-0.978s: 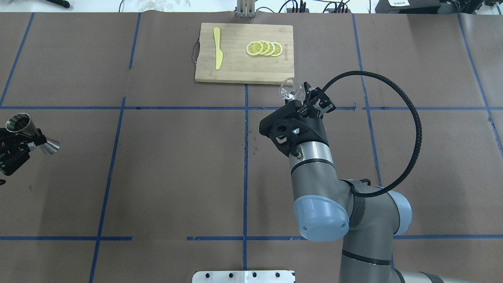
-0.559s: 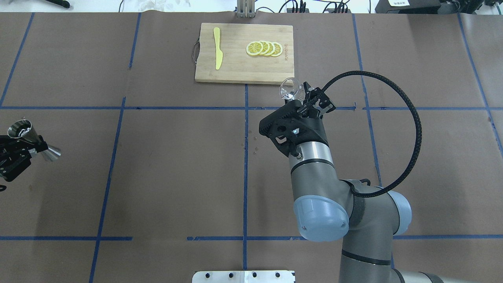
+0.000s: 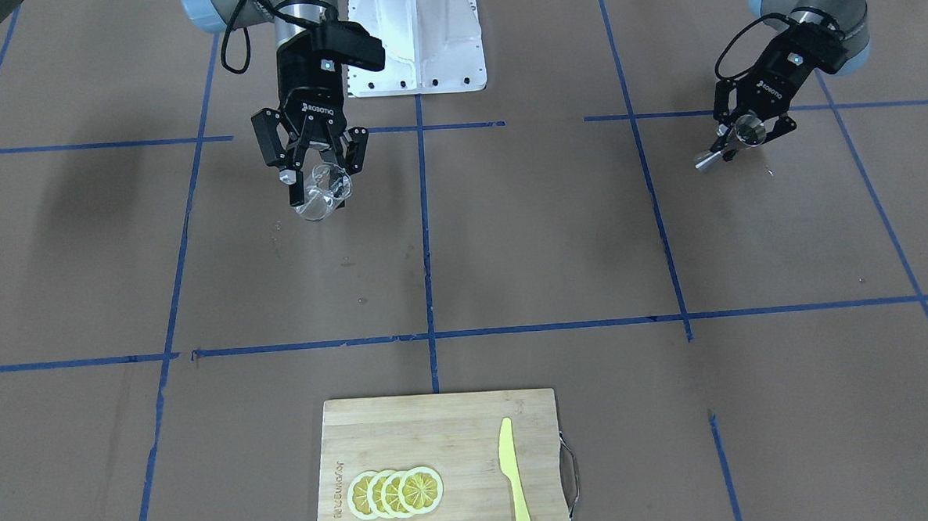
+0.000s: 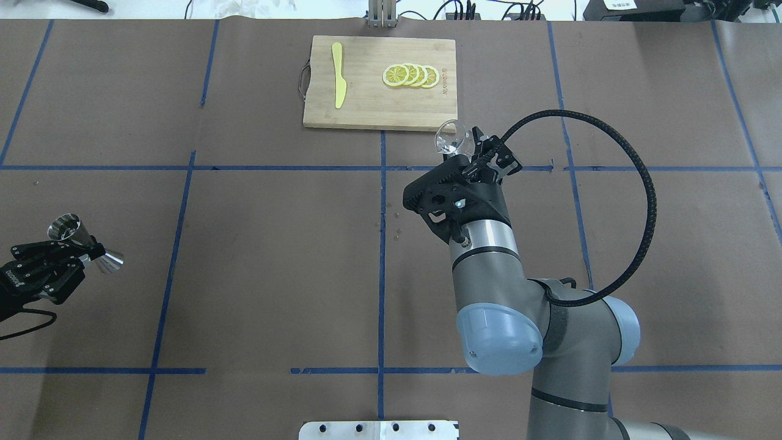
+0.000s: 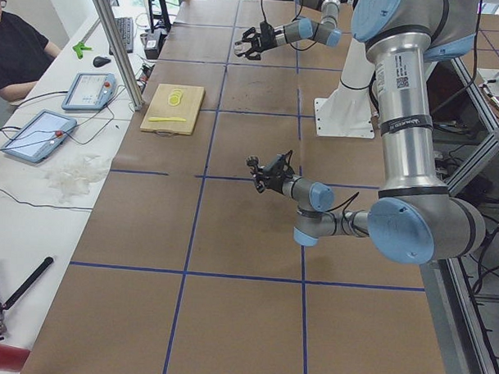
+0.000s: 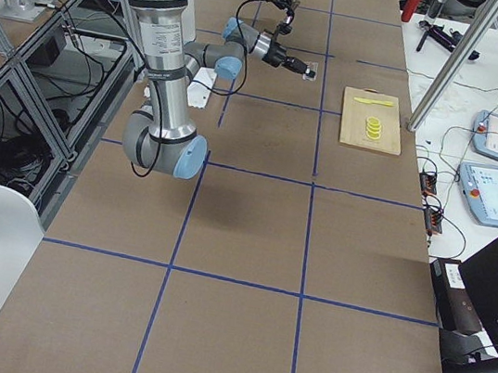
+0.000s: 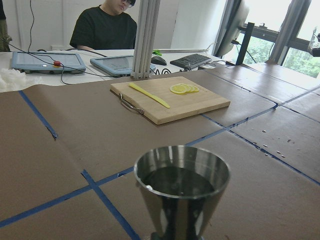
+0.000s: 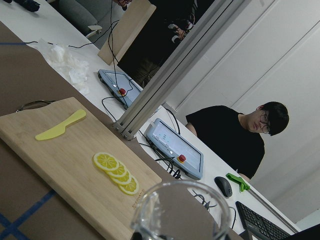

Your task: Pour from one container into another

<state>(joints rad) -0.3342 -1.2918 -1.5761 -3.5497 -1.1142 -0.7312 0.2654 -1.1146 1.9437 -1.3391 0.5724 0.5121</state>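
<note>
Pinching the glass cup (image 3: pixel 322 196) by its wall, the right fingers (image 3: pixel 286 173) hold what looks light, slick, breakable; the left fingers (image 3: pixel 720 116) clamp the stiff steel jigger (image 3: pixel 748 131) at its waist, close together.

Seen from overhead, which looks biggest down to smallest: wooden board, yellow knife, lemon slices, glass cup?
1. Rectangular bamboo cutting board.
2. Flat yellow plastic knife, row of lemon slices: look alike.
3. Small clear glass cup, held nearer the camera: unsure.
</note>
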